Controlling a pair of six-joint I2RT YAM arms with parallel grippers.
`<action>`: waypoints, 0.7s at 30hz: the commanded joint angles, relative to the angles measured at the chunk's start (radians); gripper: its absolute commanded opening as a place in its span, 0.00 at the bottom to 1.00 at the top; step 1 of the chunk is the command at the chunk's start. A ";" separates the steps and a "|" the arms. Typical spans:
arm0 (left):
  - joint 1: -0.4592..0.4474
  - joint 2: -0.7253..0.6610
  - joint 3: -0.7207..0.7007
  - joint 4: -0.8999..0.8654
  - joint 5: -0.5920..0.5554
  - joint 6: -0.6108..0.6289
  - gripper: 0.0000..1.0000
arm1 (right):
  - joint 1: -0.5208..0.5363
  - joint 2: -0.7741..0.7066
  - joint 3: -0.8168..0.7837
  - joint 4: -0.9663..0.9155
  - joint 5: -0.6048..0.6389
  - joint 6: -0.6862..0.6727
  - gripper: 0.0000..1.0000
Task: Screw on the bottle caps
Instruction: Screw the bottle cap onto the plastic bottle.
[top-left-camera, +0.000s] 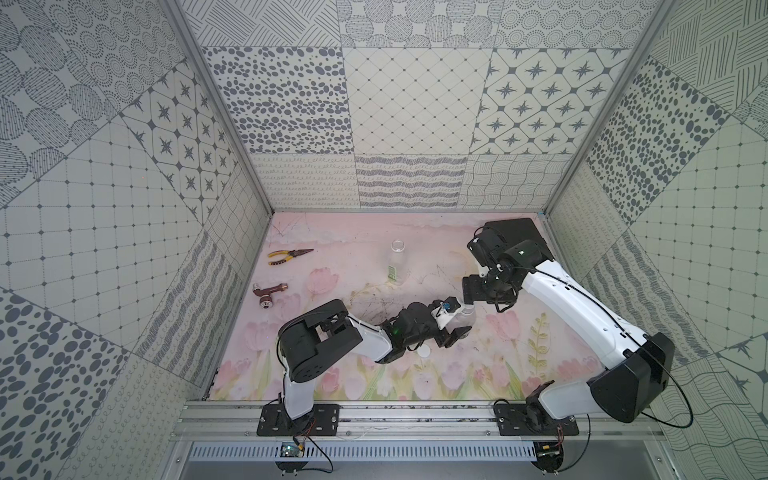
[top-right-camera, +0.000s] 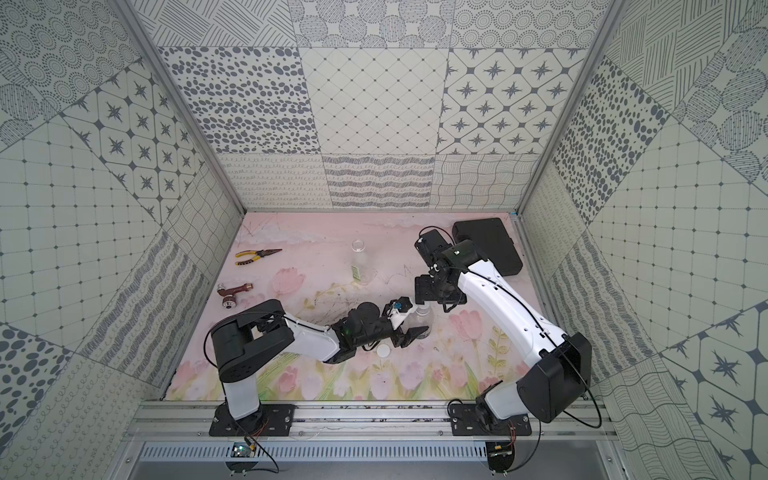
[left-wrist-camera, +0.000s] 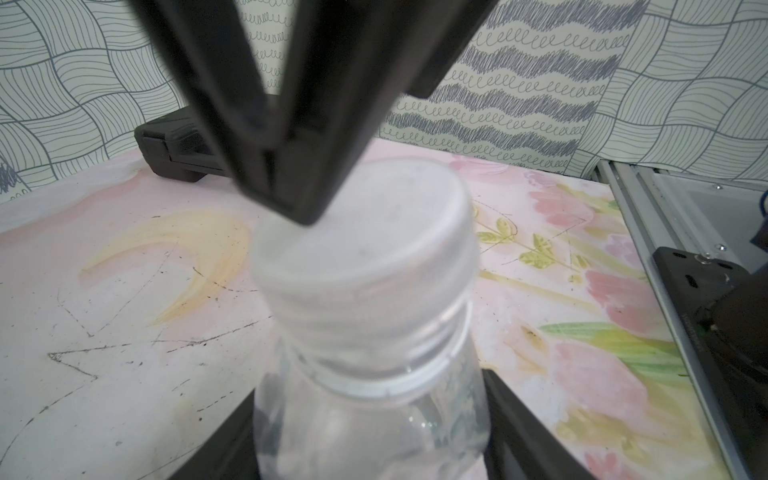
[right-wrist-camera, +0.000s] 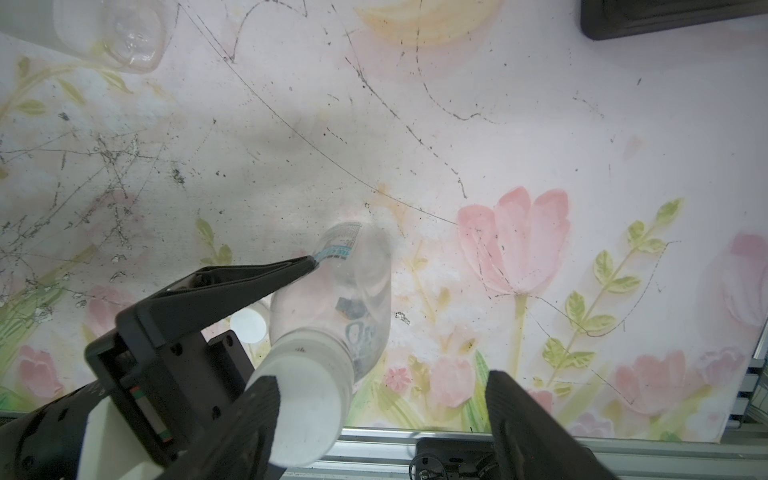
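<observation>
My left gripper (left-wrist-camera: 370, 436) is shut on the body of the shorter bottle (left-wrist-camera: 374, 415), which stands upright at mid-table in both top views (top-left-camera: 468, 319) (top-right-camera: 424, 319). A white cap (left-wrist-camera: 365, 232) sits on its neck, slightly tilted, with threads showing below it. My right gripper (right-wrist-camera: 382, 384) hangs open just above; one fingertip (left-wrist-camera: 299, 199) touches the cap (right-wrist-camera: 307, 399), the other stands well clear. A second cap (top-left-camera: 424, 352) lies loose on the mat by the left wrist. The taller bottle (top-left-camera: 397, 262) stands upright and uncapped farther back.
Yellow-handled pliers (top-left-camera: 289, 255) and a brown tool (top-left-camera: 266, 293) lie at the left. A black case (top-right-camera: 490, 245) sits in the far right corner behind the right arm. An aluminium rail (top-left-camera: 415, 415) runs along the front edge.
</observation>
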 joint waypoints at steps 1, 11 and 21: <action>-0.003 -0.010 -0.001 -0.008 0.022 0.015 0.74 | -0.001 -0.018 -0.011 -0.010 -0.009 -0.009 0.82; -0.002 -0.003 0.005 -0.013 -0.008 0.018 0.74 | 0.005 -0.051 -0.021 -0.023 -0.044 -0.006 0.81; -0.002 -0.012 -0.004 -0.017 0.056 0.029 0.72 | 0.006 -0.045 -0.014 -0.026 -0.018 -0.006 0.81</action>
